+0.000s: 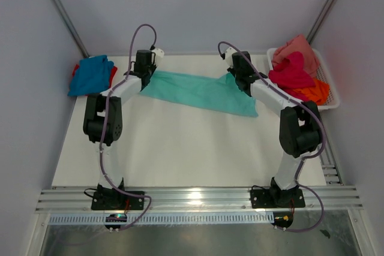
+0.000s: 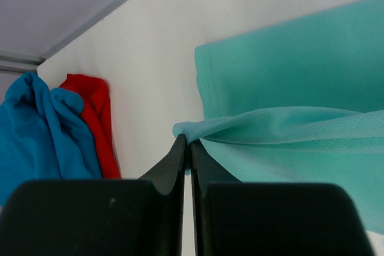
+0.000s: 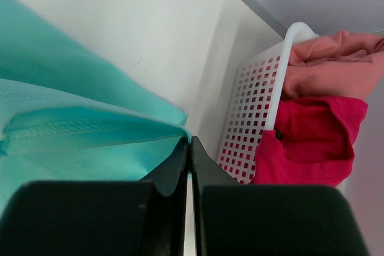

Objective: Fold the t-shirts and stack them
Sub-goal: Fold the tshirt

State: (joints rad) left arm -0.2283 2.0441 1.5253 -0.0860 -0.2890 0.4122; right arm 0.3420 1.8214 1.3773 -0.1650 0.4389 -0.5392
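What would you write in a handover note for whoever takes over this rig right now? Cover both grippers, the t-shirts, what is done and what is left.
Left gripper: shut on one end of the mint-teal t-shirt.
Right gripper: shut on its other end.
Blue t-shirt lies folded on the red t-shirt, far left. Salmon pink t-shirt, magenta t-shirt and orange t-shirt sit in the white basket, far right.
Done: the mint-teal one is gripped and stretched between the arms.
Left: fold it, stack it, then the others.
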